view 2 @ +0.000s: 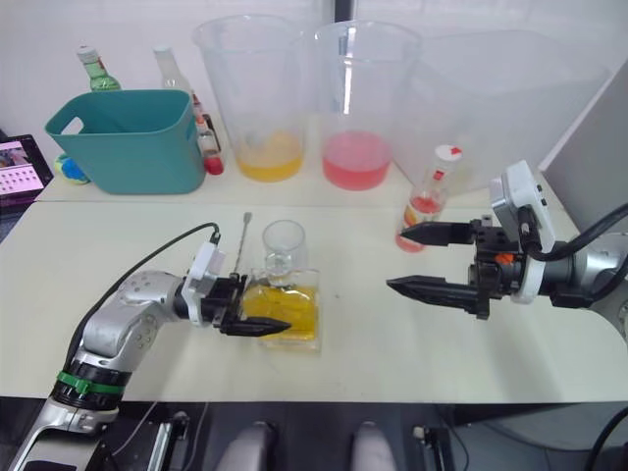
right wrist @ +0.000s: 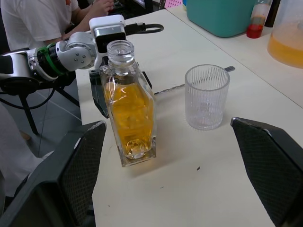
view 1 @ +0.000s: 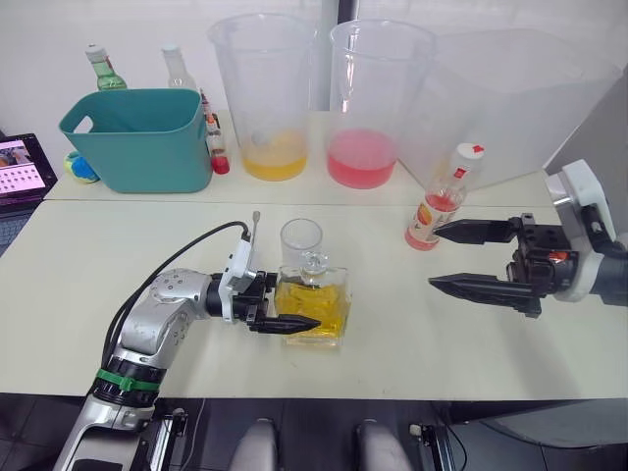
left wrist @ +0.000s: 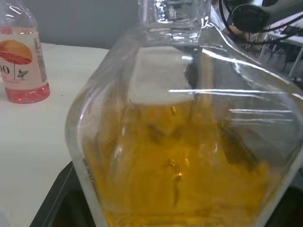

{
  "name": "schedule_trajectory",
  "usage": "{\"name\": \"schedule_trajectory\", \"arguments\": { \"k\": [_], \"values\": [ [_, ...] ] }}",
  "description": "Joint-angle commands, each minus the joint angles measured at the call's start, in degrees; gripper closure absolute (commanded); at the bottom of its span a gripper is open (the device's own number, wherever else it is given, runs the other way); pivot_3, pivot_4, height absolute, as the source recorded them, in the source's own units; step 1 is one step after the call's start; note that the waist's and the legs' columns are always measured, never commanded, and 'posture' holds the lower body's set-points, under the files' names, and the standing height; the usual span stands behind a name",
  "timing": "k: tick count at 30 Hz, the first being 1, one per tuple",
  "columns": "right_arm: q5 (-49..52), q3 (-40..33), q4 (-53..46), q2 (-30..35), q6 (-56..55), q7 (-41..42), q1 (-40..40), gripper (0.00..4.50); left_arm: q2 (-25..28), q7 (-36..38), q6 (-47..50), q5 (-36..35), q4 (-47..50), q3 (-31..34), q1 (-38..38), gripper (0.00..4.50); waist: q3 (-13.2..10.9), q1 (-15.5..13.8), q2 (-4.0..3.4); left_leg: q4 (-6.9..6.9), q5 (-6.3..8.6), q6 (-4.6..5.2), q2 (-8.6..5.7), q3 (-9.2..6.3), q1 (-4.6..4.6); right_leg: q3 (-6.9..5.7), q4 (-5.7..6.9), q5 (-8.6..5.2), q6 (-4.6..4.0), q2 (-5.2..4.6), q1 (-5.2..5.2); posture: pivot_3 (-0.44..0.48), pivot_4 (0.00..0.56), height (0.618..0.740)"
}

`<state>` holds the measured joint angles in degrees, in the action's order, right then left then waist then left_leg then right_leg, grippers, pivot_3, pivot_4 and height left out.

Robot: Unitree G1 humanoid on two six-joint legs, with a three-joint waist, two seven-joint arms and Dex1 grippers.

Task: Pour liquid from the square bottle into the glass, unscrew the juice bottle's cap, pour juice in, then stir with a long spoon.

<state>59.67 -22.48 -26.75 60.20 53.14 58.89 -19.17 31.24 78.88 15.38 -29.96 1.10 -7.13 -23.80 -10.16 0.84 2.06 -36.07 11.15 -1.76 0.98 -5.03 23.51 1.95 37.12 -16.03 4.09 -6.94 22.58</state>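
The square bottle [view 1: 316, 294] is held just above the table, about half full of yellow liquid [right wrist: 130, 118], its neck uncapped. My left gripper [view 1: 310, 312] is shut on the square bottle high on its body, one finger along each side. Just behind the bottle stands the empty ribbed glass [view 1: 301, 240]. The long spoon [view 1: 254, 234] lies on the table to the left of the glass. Further right is the juice bottle [view 1: 440, 204], with pink-red juice [view 1: 424, 234] in it and its white cap [view 1: 472, 150] on. My right gripper [view 1: 433, 257] hovers open just right of the juice bottle.
At the back left is a teal basket [view 1: 137, 147] with bottles behind it. Two huge clear beakers hold yellow liquid [view 1: 273, 157] and pink liquid [view 1: 361, 162]. A laptop [view 1: 22, 169] lies at the far left. A person [right wrist: 42, 19] sits beyond the table's end.
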Motion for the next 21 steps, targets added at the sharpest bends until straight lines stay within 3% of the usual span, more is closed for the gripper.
{"name": "schedule_trajectory", "arguments": {
  "k": [1, 12, 14, 16, 21],
  "values": [
    [1.7, -3.5, -1.7, 1.2, 0.2, -1.0, 0.5, 0.0, -0.8, 1.7, -5.5, 1.1, -0.5, 0.4, -0.7, 1.68, 0.0, -0.1, 0.0, -0.02, 0.0, 0.0, 0.0, 0.0, 0.02, 0.0, -0.02, 0.0, 0.0, 0.0, 0.0, 0.0, 0.15, 0.74],
    [0.5, -3.3, -2.0, 0.9, -1.9, -1.7, 1.5, 0.0, -0.2, 3.3, -14.3, 7.1, -8.1, -1.0, -0.6, 1.68, 0.0, -0.1, -0.01, -0.06, 0.0, 0.0, 0.01, 0.0, -0.11, 0.0, -0.02, 0.0, 0.01, 0.0, -0.15, 0.0, 0.15, 0.74],
    [-0.1, -2.6, -1.7, 0.6, -2.5, -2.1, 0.7, 0.0, -0.7, 2.1, -11.3, 5.5, -7.2, -0.5, -0.9, 0.63, 0.0, -0.1, -0.02, -0.06, 0.0, 0.0, 0.01, 0.0, -0.17, 0.0, -0.03, -0.01, 0.01, 0.0, -0.22, 0.0, 0.15, 0.74],
    [0.3, -2.0, -1.7, 0.5, -2.6, -2.2, 0.1, 0.0, -0.4, 0.9, -8.0, 4.4, -4.7, -0.1, -1.6, 0.04, 0.0, -0.1, -0.01, -0.07, 0.0, 0.0, 0.01, 0.0, -0.19, 0.0, -0.02, -0.01, 0.02, 0.0, -0.24, 0.0, 0.15, 0.74],
    [-0.4, -1.1, -1.6, 0.4, -3.5, -2.1, -0.6, 0.0, 1.3, -2.7, -3.2, 5.1, 0.3, 0.2, -2.7, 0.04, 0.0, -0.1, -0.02, -0.12, 0.0, 0.01, 0.0, -0.01, -0.16, 0.0, -0.02, -0.01, 0.03, 0.0, -0.24, 0.0, 0.15, 0.74]
  ]
}}
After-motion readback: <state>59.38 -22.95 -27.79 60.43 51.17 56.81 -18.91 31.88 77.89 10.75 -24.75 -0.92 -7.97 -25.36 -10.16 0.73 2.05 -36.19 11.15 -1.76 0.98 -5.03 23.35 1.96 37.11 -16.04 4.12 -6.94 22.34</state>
